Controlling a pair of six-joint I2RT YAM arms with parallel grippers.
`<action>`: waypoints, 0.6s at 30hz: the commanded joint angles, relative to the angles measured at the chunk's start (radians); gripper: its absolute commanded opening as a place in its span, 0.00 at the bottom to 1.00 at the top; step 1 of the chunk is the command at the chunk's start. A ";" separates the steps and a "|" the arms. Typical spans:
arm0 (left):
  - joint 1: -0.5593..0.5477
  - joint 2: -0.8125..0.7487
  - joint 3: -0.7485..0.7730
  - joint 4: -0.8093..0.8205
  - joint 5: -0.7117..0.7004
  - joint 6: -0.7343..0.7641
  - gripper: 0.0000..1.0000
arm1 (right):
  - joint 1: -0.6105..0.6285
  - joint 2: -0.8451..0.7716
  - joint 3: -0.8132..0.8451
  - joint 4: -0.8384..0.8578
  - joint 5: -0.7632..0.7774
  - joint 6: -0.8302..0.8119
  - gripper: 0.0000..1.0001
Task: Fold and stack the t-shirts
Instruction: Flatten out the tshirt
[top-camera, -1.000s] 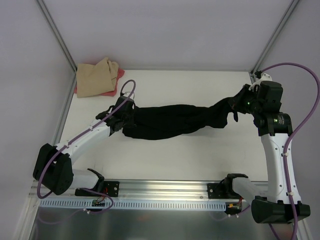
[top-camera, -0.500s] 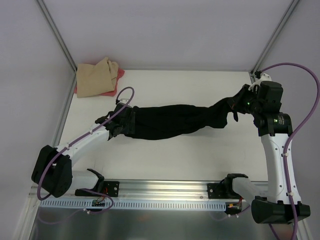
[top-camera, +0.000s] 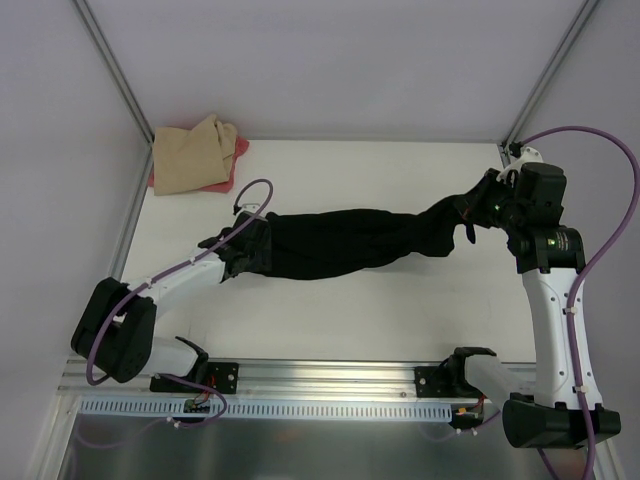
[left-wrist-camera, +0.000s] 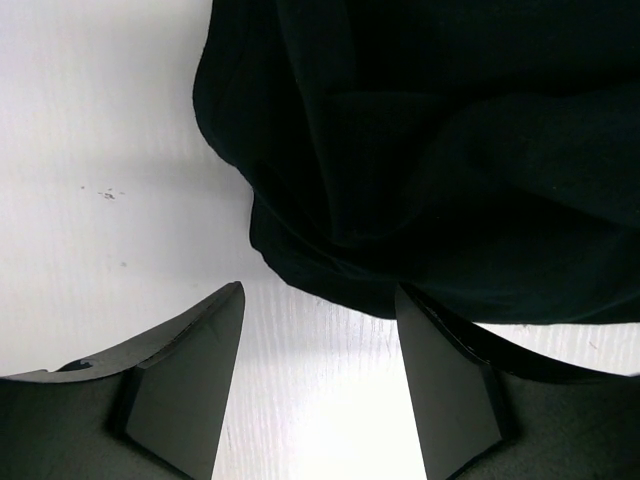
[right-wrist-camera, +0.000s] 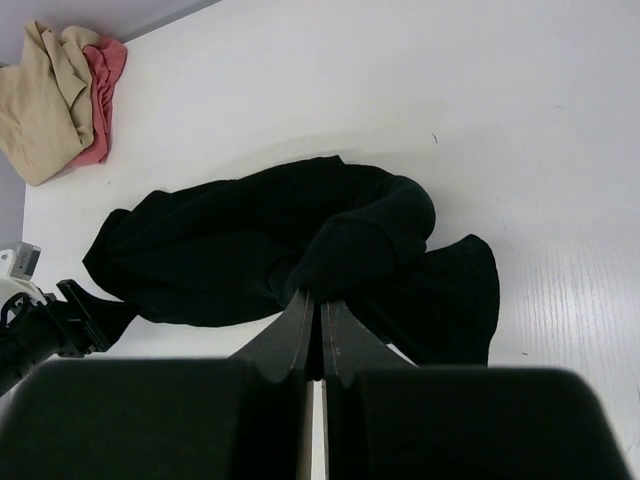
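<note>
I am looking at the black shirt (top-camera: 340, 243), which is lying in a long, bunched band across the middle of the worktop (top-camera: 380, 320), running between my two claws. My right claw (right-wrist-camera: 318, 298) is clenched on the shirt's right end, with a wad of cloth bulging just past its tips. My left claw (left-wrist-camera: 318, 320) is released and holding nothing. Its jaws are standing apart with bare worktop between them, and the shirt's left edge is lying just ahead of the tips. The tan shirt (top-camera: 190, 158) is sitting crumpled on the pink-red shirt (top-camera: 240, 150) in the far left corner, well apart from the black one.

I am judging this cloth to be light, limp and quick to twist, so a pull from one end is roping it up rather than spreading it flat. I am thinking the best hold is a pinch on a single outer edge, low against the worktop, though I cannot tell which end is hem and which is collar.

The overhead view is giving me the whole span, but there the left claw is black on black and its jaws are unreadable. The left wrist view is settling that. The right wrist view is showing the closed tips, the folds and the far pile.
</note>
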 joint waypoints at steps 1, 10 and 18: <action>0.009 0.012 -0.033 0.039 -0.004 -0.033 0.62 | -0.006 -0.021 0.003 0.055 -0.014 0.008 0.01; 0.009 0.059 -0.081 0.122 0.005 -0.035 0.60 | -0.007 -0.021 0.000 0.057 -0.017 0.008 0.01; 0.009 0.104 -0.084 0.179 0.025 -0.030 0.42 | -0.006 -0.017 -0.003 0.061 -0.026 0.006 0.01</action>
